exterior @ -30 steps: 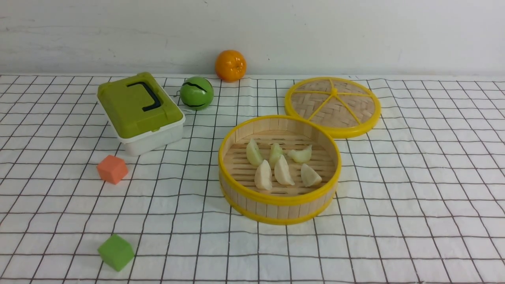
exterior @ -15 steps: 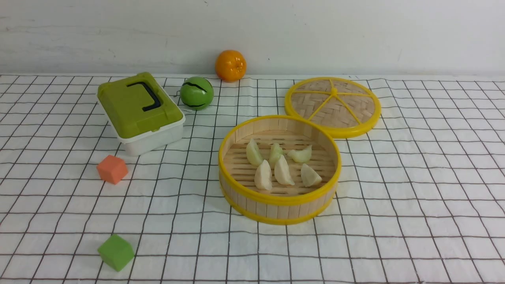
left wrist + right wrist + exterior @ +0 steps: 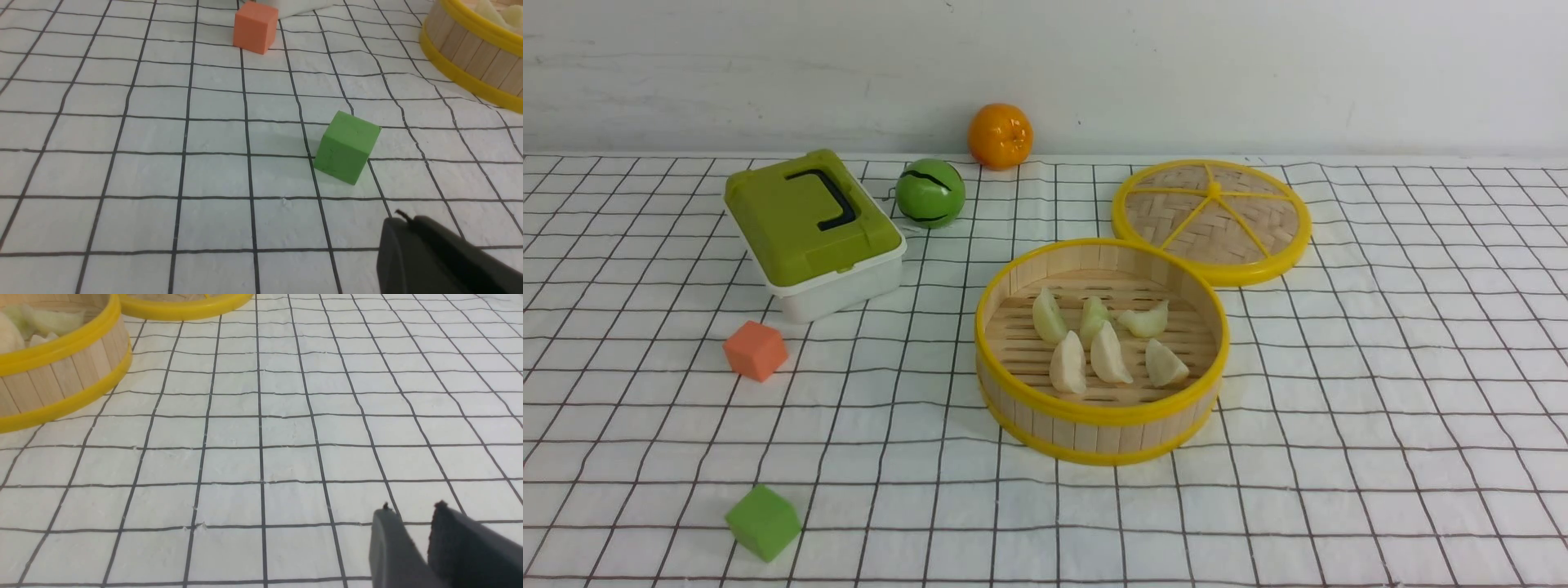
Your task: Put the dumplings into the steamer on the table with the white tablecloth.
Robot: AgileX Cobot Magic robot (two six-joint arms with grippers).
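Note:
The steamer (image 3: 1101, 411) stands mid-table on the white tablecloth (image 3: 1380, 408). Inside it lie several dumplings (image 3: 1109, 353), pale green ones behind and cream ones in front. Neither arm shows in the front view. In the left wrist view my left gripper (image 3: 402, 218) hangs over bare cloth with its fingers pressed together, holding nothing, and the steamer's wall (image 3: 470, 49) is off to one side. My right gripper (image 3: 412, 508) has a narrow gap between its fingers with only cloth showing through. The steamer (image 3: 61, 371) with dumplings (image 3: 53, 320) lies well away from it.
The flat woven lid (image 3: 1213, 220) lies behind the steamer on the right. A green-lidded box (image 3: 813, 229), a green ball (image 3: 930, 193) and an orange (image 3: 1000, 135) sit at the back left. An orange cube (image 3: 756, 349) and a green cube (image 3: 763, 521) (image 3: 346, 148) lie front left.

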